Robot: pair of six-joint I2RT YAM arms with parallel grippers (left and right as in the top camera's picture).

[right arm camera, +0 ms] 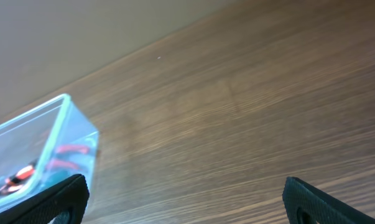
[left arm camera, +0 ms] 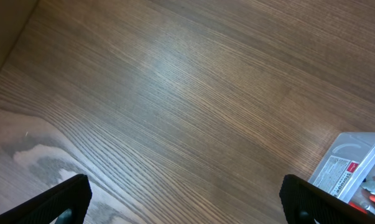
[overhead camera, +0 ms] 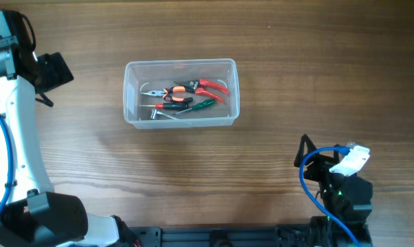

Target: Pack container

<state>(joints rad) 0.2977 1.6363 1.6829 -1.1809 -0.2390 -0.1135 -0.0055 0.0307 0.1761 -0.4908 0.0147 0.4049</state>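
Observation:
The clear plastic container stands on the wooden table left of centre. Inside lie red-handled pliers, orange-and-black pliers, a green-handled screwdriver and a silvery tool. My left gripper is open and empty over bare wood, with a corner of the container at its lower right. My right gripper is open and empty above bare wood, with the container at its left. In the overhead view the left arm is at the far left and the right arm at the lower right.
The table's far edge and a plain wall show at the top of the right wrist view. A blue cable loops around the right arm.

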